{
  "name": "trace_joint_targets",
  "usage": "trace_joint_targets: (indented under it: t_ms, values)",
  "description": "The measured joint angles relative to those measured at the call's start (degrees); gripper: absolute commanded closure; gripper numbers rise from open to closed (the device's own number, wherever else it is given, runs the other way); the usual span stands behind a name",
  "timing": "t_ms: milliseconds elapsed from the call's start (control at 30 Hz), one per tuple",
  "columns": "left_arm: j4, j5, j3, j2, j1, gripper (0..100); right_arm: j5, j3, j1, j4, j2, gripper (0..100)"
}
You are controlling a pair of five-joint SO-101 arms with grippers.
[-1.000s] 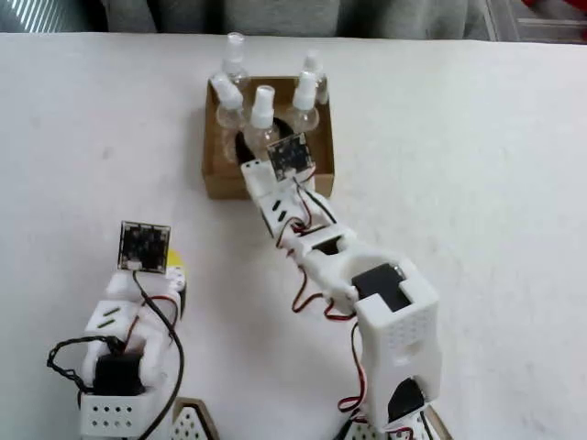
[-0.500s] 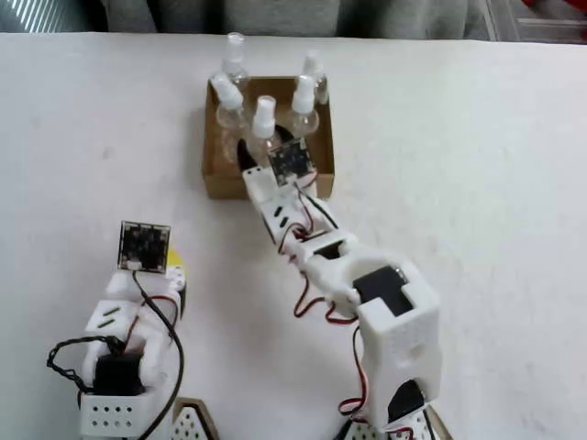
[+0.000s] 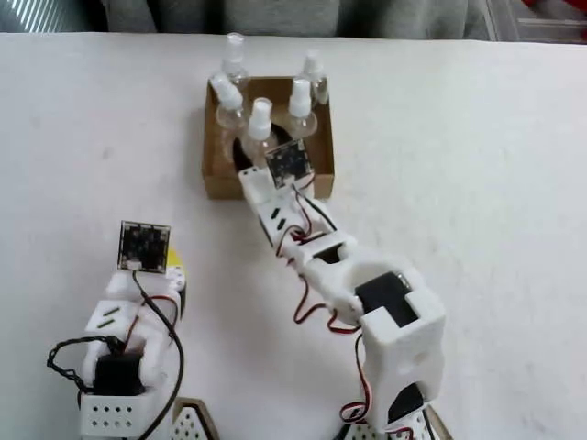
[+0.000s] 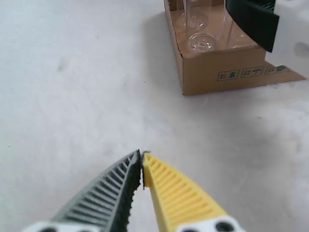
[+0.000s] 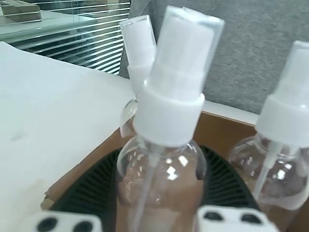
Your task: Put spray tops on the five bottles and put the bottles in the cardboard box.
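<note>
The cardboard box [image 3: 215,174] stands at the table's far middle, and it appears again as the cardboard box [image 4: 227,72] in the left wrist view. Several clear bottles with white spray tops stand in or at it, such as one [image 3: 226,99] at its left and one [image 3: 302,101] at its right. My right gripper [image 3: 259,147] is inside the box, shut on a clear bottle [image 5: 161,181] with a spray top [image 5: 174,72]. The black jaws sit on both sides of its body. My left gripper [image 4: 142,157] is shut and holds nothing, low over the table near the front left.
More capped bottles [image 5: 285,145] stand close beside the held one. Two bottles [image 3: 235,53] stand at the box's far edge; whether inside or behind it I cannot tell. Bare white table lies around the box. My left arm [image 3: 128,321] rests at the front left.
My right arm has moved slightly leftward in the box, taking the held bottle with it. The left arm has not moved.
</note>
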Motion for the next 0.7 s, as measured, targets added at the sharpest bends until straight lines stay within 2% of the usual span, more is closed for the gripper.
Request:
trace_joint_targets:
  t_ms: [100,267,700]
  values:
    - [0.0,0.0,0.0,0.0,0.0,98,0.0,0.0,0.0,0.0,0.0,84.3]
    - [0.0,0.0,0.0,0.0,0.0,98,0.0,0.0,-0.3,0.0,0.3,75.6]
    - [0.0,0.0,0.0,0.0,0.0,98,-0.1,0.0,-0.8,0.0,0.8,75.2]
